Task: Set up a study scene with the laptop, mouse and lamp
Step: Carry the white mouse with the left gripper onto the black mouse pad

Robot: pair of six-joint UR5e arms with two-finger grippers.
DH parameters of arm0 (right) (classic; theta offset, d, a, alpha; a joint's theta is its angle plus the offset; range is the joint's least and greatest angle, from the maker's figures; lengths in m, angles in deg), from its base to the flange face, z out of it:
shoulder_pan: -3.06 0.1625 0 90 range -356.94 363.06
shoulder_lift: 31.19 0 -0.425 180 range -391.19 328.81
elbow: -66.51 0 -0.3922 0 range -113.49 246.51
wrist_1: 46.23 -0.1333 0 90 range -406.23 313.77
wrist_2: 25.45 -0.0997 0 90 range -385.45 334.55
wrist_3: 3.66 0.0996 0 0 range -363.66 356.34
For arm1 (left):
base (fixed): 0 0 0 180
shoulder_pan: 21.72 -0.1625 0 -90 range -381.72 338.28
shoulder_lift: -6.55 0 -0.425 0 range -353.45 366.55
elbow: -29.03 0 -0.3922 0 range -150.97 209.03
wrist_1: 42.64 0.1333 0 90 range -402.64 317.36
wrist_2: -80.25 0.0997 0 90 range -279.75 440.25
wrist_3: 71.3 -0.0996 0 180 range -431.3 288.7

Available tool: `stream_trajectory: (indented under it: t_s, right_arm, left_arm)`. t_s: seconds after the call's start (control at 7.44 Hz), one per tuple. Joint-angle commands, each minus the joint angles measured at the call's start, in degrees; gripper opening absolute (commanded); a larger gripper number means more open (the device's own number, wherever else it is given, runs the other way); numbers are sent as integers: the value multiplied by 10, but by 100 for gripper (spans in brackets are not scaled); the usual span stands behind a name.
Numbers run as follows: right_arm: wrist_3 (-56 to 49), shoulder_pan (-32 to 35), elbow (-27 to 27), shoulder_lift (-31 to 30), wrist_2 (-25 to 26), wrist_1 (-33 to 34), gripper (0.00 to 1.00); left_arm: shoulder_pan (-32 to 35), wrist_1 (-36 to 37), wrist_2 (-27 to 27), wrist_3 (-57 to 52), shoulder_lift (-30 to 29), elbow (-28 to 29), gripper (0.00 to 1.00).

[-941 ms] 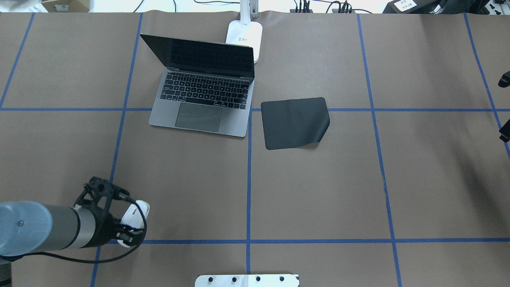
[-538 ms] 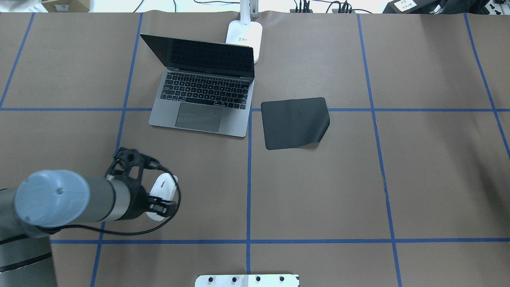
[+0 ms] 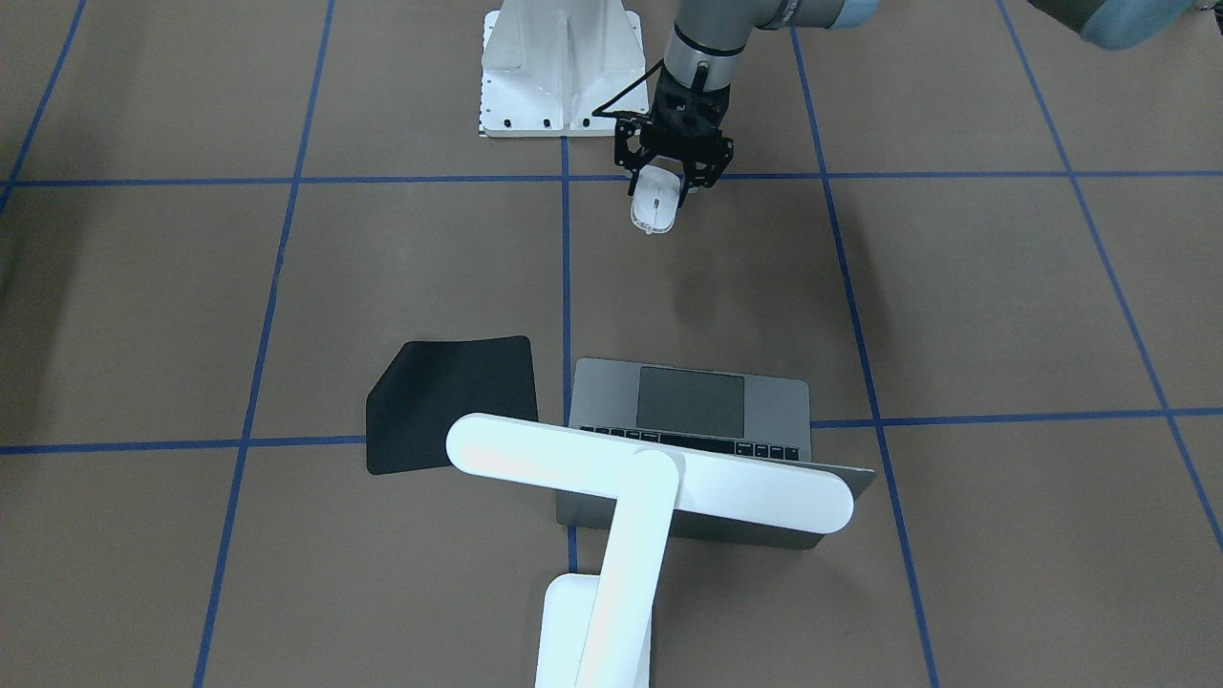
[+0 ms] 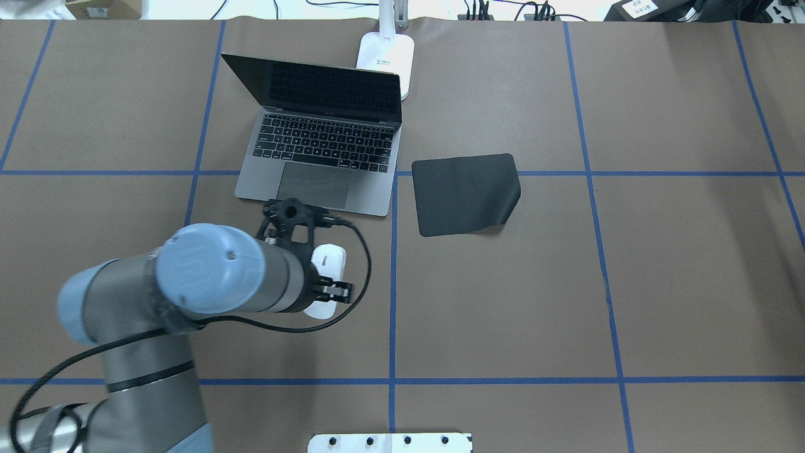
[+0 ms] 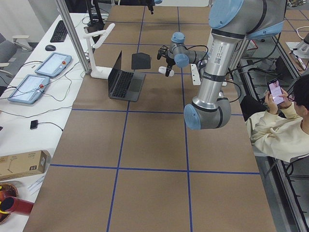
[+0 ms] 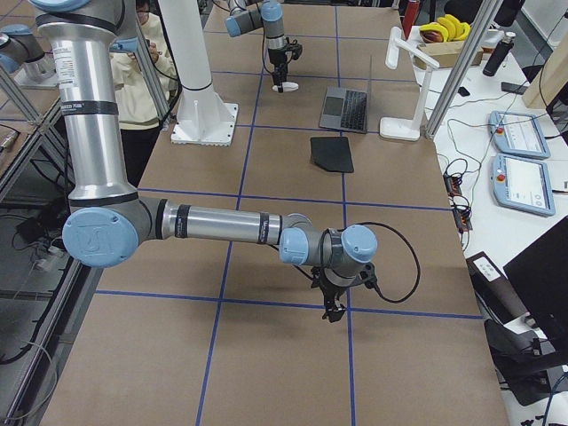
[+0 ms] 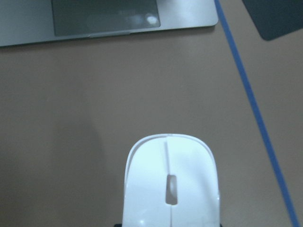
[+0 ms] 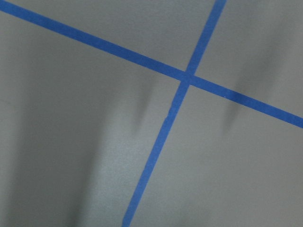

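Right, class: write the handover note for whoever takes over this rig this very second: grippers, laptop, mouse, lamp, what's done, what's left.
Left gripper: shut on the mouse, held off the table in front of the laptop.
Right gripper: low over the table's right end; open or shut, cannot tell.
Done: laptop open, lamp standing behind it.
Left: set the mouse down, probably on the black mat beside the laptop.

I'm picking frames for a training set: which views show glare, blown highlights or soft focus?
Front-facing view: the lamp head is blown out, featureless white. Left wrist view: the mouse looks soft with a cyan tint, and a glare spot sits on the laptop trackpad. Right wrist view: only crossed blue tape, flanked by smeared shadows. Overhead view: sharp and evenly lit.
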Motion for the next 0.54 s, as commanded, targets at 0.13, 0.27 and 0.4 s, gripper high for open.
stream_trajectory:
  t_s: [0.13,0.27,0.4]
  right_arm:
    - [-1,6,-1,-5,2,-3,100]
    - [-2,9,-3,-5,3,-3,100]
    - [-4,14,-5,-5,4,-3,100]
  left_arm:
    - [4,-7,18,51,-133,144,10]
    - [7,-33,31,71,-174,197,10]
    - [11,-71,49,90,-212,256,10]
